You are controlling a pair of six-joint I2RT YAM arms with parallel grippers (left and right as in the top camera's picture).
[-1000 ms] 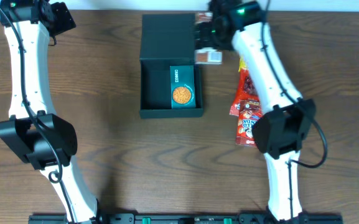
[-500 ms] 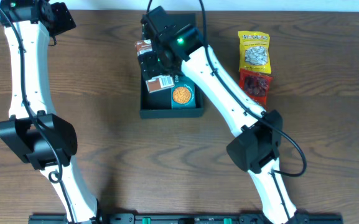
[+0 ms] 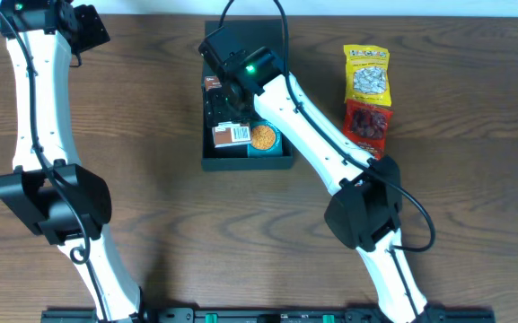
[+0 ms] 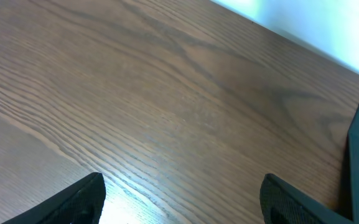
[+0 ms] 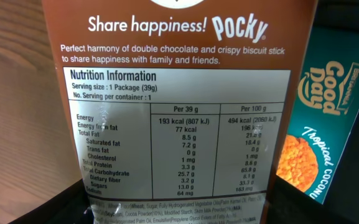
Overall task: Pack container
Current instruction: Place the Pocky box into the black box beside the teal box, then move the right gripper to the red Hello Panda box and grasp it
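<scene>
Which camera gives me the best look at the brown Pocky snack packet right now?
Right wrist: the brown Pocky snack packet fills it, print legible. Overhead shows only a small patch, partly hidden, inside the dark cardboard box. Left wrist shows none of it.

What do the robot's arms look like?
The left arm and right arm are smooth white tubes with chunky black joints. Thin black cables run along them. A tiny green light glows on the right one. The left end effector has black fingers.

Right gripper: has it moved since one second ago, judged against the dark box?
Yes. The right gripper has swung left, from right of the container to over its inside, Pocky packet between its jaws.
</scene>
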